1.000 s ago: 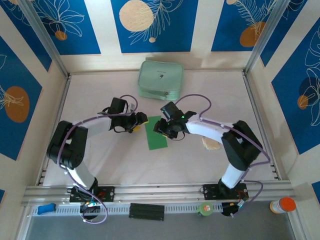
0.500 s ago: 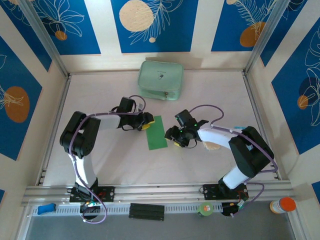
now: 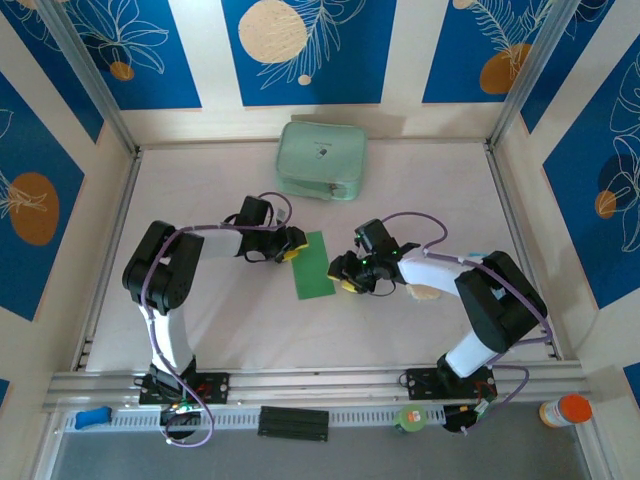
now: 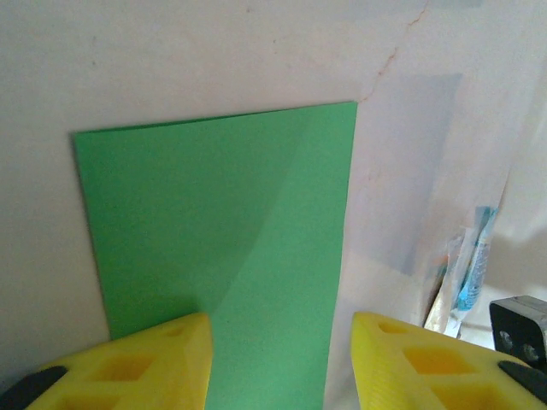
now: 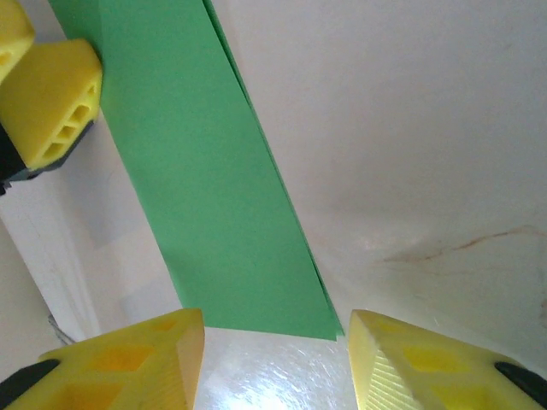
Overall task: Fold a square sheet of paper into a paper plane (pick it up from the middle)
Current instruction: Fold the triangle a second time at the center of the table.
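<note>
The square sheet of paper (image 3: 314, 265) lies flat on the table as a narrow bright green rectangle, folded double with two layers showing along its long edge (image 5: 214, 188). My left gripper (image 3: 292, 243) is low at the upper left end, open. In the left wrist view (image 4: 282, 359) one yellow finger is over the paper (image 4: 222, 231) and the other over bare table. My right gripper (image 3: 345, 277) is open at the sheet's lower right corner. In the right wrist view (image 5: 278, 359) its fingers straddle the paper's short edge. The paper plane is out of view.
A pale mint zip pouch (image 3: 322, 158) sits at the back of the table. A small pale round thing (image 3: 424, 288) lies under my right forearm. An orange-capped bottle (image 3: 566, 410) stands outside the rail (image 3: 300, 380) at the front right.
My left gripper slid right onto the paper's upper left end and its jaws narrowed. My right gripper came off the sheet's top, swung right and down, then edged back to the right edge.
</note>
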You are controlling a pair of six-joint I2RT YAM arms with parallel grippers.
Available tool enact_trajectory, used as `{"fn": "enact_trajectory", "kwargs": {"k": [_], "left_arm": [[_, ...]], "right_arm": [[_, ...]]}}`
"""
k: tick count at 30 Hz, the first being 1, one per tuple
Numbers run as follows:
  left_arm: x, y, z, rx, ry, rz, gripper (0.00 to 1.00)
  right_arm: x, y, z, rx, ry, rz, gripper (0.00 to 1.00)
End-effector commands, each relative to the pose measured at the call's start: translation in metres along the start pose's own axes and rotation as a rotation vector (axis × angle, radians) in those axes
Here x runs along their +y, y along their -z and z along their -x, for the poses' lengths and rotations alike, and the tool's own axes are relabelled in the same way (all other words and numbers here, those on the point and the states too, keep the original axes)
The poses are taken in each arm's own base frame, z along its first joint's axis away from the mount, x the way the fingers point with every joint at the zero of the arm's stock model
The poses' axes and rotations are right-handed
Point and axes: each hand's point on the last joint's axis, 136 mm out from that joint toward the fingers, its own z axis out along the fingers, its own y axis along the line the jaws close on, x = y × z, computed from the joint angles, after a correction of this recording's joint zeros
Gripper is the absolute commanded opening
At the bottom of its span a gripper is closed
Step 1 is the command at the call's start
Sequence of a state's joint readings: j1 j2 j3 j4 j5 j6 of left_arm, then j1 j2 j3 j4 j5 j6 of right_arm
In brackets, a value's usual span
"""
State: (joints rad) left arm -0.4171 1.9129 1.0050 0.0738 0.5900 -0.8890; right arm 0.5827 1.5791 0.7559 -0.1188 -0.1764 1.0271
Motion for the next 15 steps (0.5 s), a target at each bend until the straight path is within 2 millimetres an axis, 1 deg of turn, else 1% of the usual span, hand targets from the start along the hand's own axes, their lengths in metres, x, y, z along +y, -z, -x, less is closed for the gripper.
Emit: {"fn": "enact_trajectory", "kwargs": {"k": [1, 10, 15], "left_arm": [[0.047, -0.010, -0.020, 0.042, 0.059, 0.148, 0.47], [0.057, -0.009, -0.023, 0.043, 0.067, 0.188, 0.47], [0.061, -0.012, -0.025, 0.052, 0.078, 0.188, 0.47]], "right_arm": [[-0.003, -0.006, -0.015, 0.069, 0.011, 0.003, 0.47], [-0.011, -0.010, -0.020, 0.107, 0.054, -0.070, 0.42], [-0.011, -0.012, -0.024, 0.132, 0.090, -0.068, 0.35]]}}
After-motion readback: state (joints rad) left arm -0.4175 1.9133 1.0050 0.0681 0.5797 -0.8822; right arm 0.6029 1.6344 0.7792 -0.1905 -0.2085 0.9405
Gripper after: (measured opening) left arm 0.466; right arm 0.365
